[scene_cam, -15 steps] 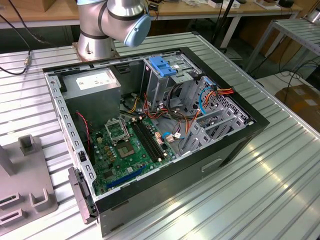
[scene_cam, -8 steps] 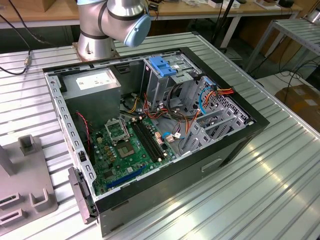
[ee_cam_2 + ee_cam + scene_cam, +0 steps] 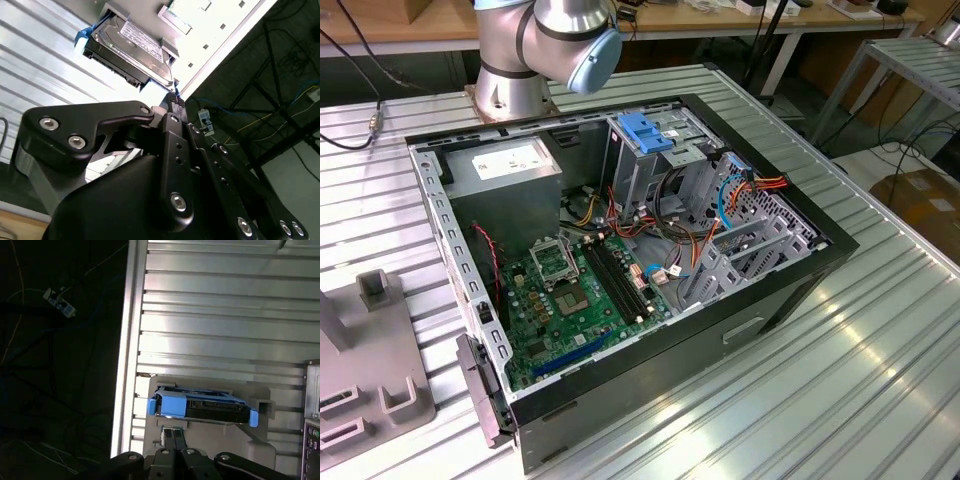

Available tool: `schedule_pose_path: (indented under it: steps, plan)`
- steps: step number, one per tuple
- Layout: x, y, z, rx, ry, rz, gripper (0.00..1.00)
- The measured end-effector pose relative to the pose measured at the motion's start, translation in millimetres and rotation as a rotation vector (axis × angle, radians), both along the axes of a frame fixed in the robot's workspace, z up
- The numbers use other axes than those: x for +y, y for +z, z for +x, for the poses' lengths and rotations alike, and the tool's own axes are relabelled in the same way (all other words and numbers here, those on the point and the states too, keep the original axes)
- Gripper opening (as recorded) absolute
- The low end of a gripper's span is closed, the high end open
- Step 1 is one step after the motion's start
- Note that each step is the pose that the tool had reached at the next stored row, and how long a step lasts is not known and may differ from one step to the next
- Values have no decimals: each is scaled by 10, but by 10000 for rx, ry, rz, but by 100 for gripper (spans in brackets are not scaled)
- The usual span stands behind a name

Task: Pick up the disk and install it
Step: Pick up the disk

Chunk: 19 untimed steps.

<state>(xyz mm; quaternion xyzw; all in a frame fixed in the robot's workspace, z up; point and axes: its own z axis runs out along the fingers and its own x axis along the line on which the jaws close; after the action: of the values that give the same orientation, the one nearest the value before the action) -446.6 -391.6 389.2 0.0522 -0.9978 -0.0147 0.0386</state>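
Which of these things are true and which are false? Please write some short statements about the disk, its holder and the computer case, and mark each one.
1. The disk rests in a grey holder on the slatted metal table. True.
2. The computer case lies open, with its motherboard showing. True.
3. The disk is already installed in the case. False: it is in the holder, outside the case.
4. The disk's side rails are red. False: they are blue.
5. The end effector is close to the disk. True.
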Motion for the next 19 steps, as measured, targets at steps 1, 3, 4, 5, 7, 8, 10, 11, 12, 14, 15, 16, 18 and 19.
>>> schedule_pose_path:
  steps: [1, 3, 4, 5, 7, 8, 10, 11, 12, 14, 15, 16, 18, 19]
  plan:
    - [0, 0, 0, 0, 332, 0, 10]
    - [0, 0, 0, 0, 709, 0, 10]
    - [0, 0, 0, 0, 894, 0, 10]
    - [0, 0, 0, 0, 1075, 0, 10]
    - [0, 0, 0, -1, 1499, 0, 10]
    - [0, 0, 0, -1, 1707, 0, 10]
    - [0, 0, 0, -1, 2131, -1, 10]
    - [0, 0, 0, -1, 2350, 0, 10]
    - [0, 0, 0, -1, 2605, 0, 10]
    - [0, 0, 0, -1, 2983, 0, 10]
    - [0, 0, 0, -1, 3172, -1, 10]
    - [0, 0, 0, -2, 3384, -1, 10]
    - [0, -1, 0, -4, 3755, -1, 10]
    - [0, -1, 0, -5, 3932, -1, 10]
